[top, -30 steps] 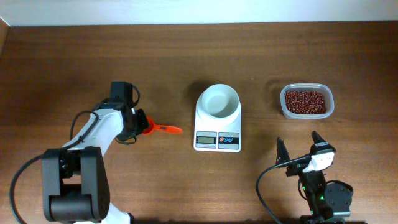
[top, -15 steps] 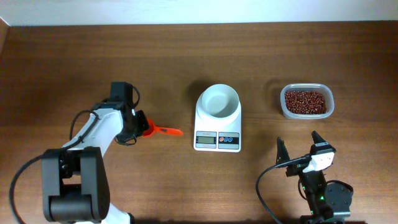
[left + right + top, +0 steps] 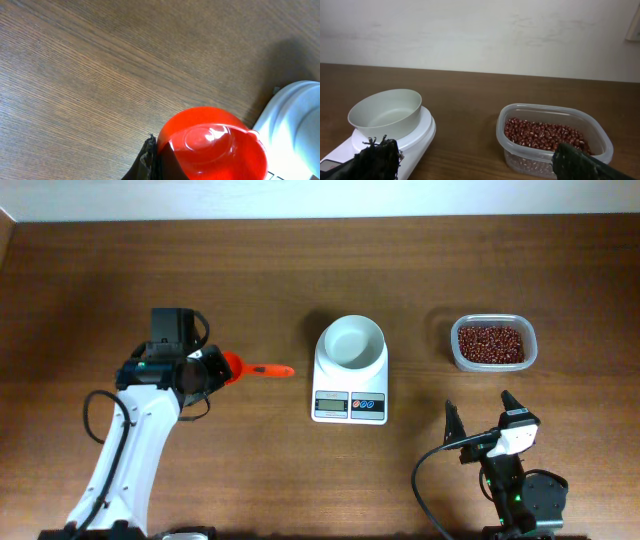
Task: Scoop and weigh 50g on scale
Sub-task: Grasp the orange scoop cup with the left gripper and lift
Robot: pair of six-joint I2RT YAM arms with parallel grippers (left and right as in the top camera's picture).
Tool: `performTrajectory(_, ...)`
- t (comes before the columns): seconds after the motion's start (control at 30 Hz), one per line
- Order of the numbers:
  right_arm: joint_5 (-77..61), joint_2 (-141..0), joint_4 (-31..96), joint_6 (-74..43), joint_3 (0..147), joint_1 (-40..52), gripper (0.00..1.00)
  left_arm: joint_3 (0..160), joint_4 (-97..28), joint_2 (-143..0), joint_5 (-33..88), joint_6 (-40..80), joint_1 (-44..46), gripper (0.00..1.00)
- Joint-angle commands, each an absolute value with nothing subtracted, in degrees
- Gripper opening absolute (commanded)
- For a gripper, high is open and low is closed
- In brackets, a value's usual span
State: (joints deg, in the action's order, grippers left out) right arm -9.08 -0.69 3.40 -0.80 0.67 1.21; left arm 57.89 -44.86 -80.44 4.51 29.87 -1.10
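Scale (image 3: 350,370): white, mid-table (image 3: 300,270), display toward me, round white bowl (image 3: 352,343) seated on top.

Scoop (image 3: 250,369): red, just left of the scale and apart from it, handle pointing at the scale.

My left claw (image 3: 218,368): closed tight on the scoop at its rounded end.

Tub of red beans (image 3: 492,343): clear plastic, right of the scale, well apart from it.

My right claw (image 3: 480,405): spread wide, holding nothing, on the near side of the tub.

table (image 3: 100,270): dark brown wood grain, fills the overhead frame | wall (image 3: 470,30): off-white, faintly scuffed, upper half of right wrist view | light: even, soft
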Motion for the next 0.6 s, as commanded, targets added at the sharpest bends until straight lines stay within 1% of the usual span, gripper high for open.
performTrajectory(0.0,-9.63,-0.36,3.66,-0.4,0.32,1.54,0.99,58.83,-45.17,-77.34,5.17,30.81,-1.28,0.0)
performTrajectory(0.13,-9.63,-0.36,3.66,-0.4,0.32,1.54,0.99,58.83,-45.98,-77.1,5.19,30.83,-1.28,0.0)
performTrajectory(0.3,-9.63,-0.36,3.66,-0.4,0.32,1.54,0.99,58.83,-46.5,-77.1,8.4,30.83,-1.28,0.0)
performTrajectory(0.43,-9.63,-0.36,3.66,-0.4,0.32,1.54,0.99,58.83,-48.93,-76.47,8.38,30.83,-1.28,0.0)
performTrajectory(0.57,-9.63,-0.36,3.66,-0.4,0.32,1.54,0.99,58.83,-50.09,-70.54,8.36,30.81,-1.28,0.0)
